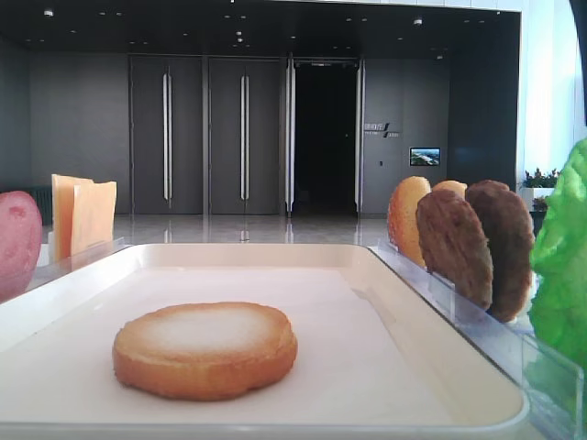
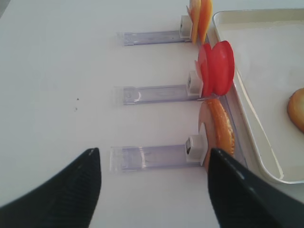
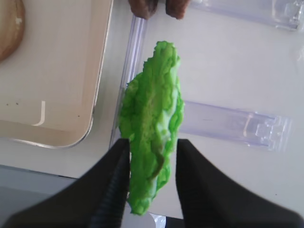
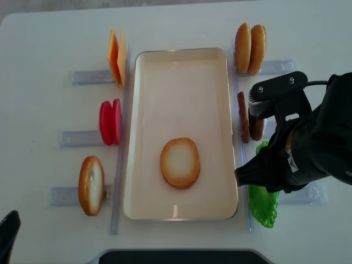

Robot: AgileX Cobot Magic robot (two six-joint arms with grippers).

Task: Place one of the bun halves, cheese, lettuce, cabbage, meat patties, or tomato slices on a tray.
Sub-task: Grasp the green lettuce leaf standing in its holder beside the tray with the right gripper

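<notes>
Your right pincer (image 3: pixel 152 183) straddles the lettuce (image 3: pixel 153 123), fingers either side, not clearly clamped; grip cannot be told. The leaf stands on edge just right of the tray (image 3: pixel 71 95), long axis along the rim. Left pincer (image 2: pixel 152 185) hangs released.

Large lobby or office hall: dark panelled wall with tall double doors (image 1: pixel 205 136) at 12 o'clock, glossy floor (image 1: pixel 248 229), recessed ceiling spotlights, small wall screen (image 1: pixel 424 157), white table (image 4: pixel 44 66) with staged food props.
</notes>
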